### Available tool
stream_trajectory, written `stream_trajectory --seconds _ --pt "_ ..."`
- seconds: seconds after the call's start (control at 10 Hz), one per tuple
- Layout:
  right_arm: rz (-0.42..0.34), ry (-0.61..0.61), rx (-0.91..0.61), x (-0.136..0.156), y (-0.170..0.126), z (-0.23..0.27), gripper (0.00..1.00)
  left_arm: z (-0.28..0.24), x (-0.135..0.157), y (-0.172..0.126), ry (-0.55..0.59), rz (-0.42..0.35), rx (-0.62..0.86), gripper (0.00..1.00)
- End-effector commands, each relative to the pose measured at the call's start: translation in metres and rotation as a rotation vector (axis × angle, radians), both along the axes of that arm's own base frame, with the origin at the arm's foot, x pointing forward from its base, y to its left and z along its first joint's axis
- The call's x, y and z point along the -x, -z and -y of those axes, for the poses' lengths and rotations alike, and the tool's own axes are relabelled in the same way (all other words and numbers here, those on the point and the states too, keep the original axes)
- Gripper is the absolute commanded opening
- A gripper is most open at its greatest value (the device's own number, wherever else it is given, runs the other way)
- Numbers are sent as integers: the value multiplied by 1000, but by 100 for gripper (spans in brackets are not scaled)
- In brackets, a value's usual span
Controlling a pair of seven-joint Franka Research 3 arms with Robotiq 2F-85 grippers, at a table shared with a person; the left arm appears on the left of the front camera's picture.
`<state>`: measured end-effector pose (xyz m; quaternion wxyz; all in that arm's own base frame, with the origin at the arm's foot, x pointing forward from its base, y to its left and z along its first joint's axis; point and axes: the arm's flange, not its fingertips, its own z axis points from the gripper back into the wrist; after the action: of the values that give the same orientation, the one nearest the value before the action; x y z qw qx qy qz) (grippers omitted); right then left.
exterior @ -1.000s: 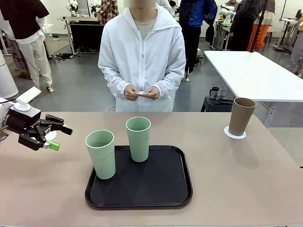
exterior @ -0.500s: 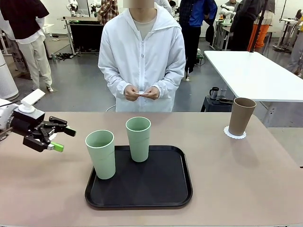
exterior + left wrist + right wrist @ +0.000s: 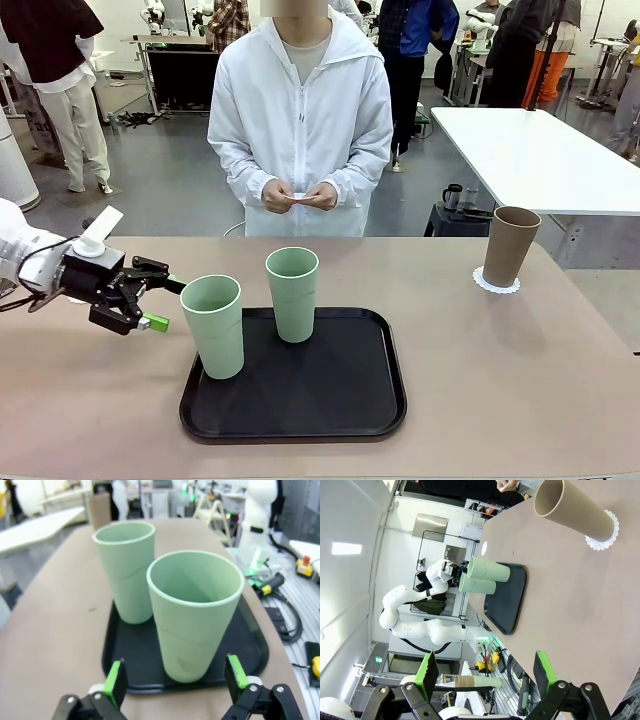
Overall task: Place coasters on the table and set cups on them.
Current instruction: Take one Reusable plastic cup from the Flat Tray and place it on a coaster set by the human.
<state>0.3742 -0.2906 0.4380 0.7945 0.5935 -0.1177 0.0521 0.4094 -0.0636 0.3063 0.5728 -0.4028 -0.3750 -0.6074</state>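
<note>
At the tabletop's (image 3: 500,400) near left, item one: your left jaws are now pointing at the near green cup (image 3: 213,330), having swung in from the tabletop's left edge over the last second. They are standing wide apart as before. In the left wrist view they are framing the cup's lower wall; whether a pad is touching it, you cannot tell. Judged step: you are lining up a grasp to carry this cup to a coaster.

Item two: the black tray (image 3: 340,405) is carrying both green cups, unmoved. The near one is standing at its left edge and the far green cup (image 3: 292,295) further back. Both are showing empty.

Item three: your right jaws are hanging wide apart with nothing between them, well clear of the work.

Item four: the brown cup (image 3: 510,245) is standing upright on a white coaster (image 3: 497,287) at the far right, apparently empty. That pair is looking finished; two cups are remaining.

Item five: the person's hands (image 3: 297,197) are holding something small and white, possibly a coaster.
</note>
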Motion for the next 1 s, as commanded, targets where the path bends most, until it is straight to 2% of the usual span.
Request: stream_trajectory --seconds 0.0,0.2,0.9 --pt "1 5 5 0 0 0 100 6 -9 18 9 34 33 100" --pt "1 5 5 0 0 0 100 12 -11 24 18 -3 43 100" --pt "1 5 5 0 0 0 100 34 -16 41 69 -52 94 100"
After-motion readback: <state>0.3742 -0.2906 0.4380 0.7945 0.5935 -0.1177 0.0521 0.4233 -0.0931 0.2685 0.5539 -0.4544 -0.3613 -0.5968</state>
